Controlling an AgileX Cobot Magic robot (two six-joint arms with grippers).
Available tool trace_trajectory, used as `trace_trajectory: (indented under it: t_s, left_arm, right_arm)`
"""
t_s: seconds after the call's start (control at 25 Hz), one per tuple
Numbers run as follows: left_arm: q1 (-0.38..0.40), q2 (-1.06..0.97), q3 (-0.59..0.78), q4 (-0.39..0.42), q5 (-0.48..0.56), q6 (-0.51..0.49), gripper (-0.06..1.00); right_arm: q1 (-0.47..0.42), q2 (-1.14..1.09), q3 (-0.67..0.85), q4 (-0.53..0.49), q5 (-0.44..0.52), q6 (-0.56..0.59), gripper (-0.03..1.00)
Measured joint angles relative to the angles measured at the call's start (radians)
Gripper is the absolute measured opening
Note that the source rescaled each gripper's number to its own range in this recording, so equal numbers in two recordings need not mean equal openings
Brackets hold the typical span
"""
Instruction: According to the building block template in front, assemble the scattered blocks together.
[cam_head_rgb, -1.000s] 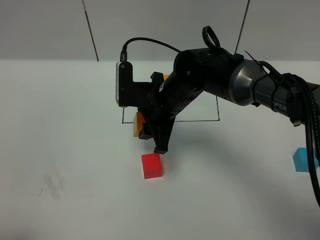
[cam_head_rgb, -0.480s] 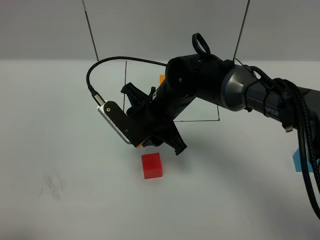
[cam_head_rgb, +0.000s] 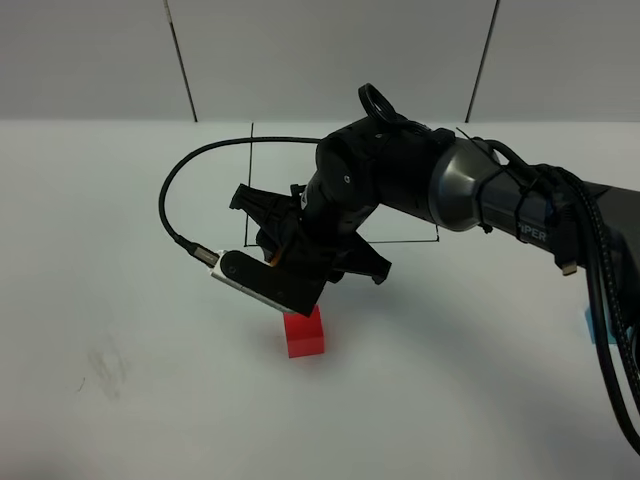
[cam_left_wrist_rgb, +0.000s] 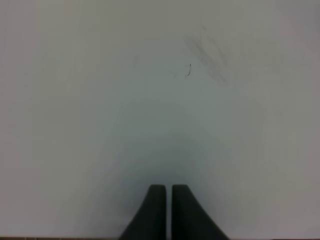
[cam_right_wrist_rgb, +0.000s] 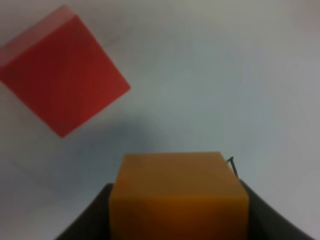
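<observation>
The right hand (cam_right_wrist_rgb: 179, 220) is clamped on a smooth orange cube (cam_right_wrist_rgb: 177, 182). A matte red cube (cam_right_wrist_rgb: 62, 75) sits on the white desk (cam_right_wrist_rgb: 225, 75) just ahead of it. The left hand (cam_left_wrist_rgb: 168, 212) has its dark fingers together.

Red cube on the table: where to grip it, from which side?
Grip the red cube across two opposite side faces, from straight above. It sits flat with nothing touching it. In the right wrist view it lies turned relative to the right gripper, which holds the orange cube, so square the wrist first.
</observation>
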Motion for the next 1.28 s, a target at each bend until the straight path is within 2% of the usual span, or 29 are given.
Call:
trace_trajectory:
  t_s: [0.48,0.92,1.12,1.28]
  left_arm:
    - [0.0,0.0,0.0,0.0,0.0,0.0,0.0]
    - [0.0,0.0,0.0,0.0,0.0,0.0,0.0]
    - [0.0,0.0,0.0,0.0,0.0,0.0,0.0]
    - [0.0,0.0,0.0,0.0,0.0,0.0,0.0]
  right_arm:
    - [0.001,0.002,0.0,-0.031,0.173,0.0,0.56]
    - [0.001,0.002,-0.003,-0.032,0.204,0.0,0.56]
    - [0.001,0.011,-0.09,-0.069,0.211,0.0,0.56]
    - [0.001,0.028,-0.198,-0.078,0.254,0.0,0.56]
